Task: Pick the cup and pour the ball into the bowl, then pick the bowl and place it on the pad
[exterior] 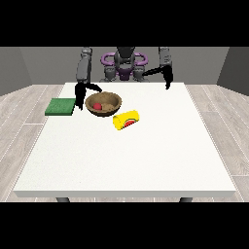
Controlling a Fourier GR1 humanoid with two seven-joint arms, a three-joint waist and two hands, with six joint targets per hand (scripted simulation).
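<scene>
1. White table [126, 165]: its near, lower half lay bare; all task objects sat in the upper-left part of the frame.
2. Yellow cup [126, 119]: lay tipped on its side just below and right of the bowl, its mouth facing lower left; no ball was visible inside it, and no hand held it.
3. Wooden bowl [103, 103]: stood upright on the table and contained the red ball [97, 106], so the pour appeared complete.
4. Green pad [61, 106]: lay flat at the frame's left, just beside the bowl but apart from it; nothing rested on it.
5. Hand at the view's left [80, 93]: hung at the bowl's left rim, fingers spread downward; whether they yet gripped the rim could not be told.
6. Hand at the view's right [168, 80]: hung near the table's far edge, well apart from everything, holding nothing; its finger posture could not be told.
7. Risk, as judged: a one-sided rim grasp might tilt the bowl in transit and spill the ball, or nudge the adjacent cup.
</scene>
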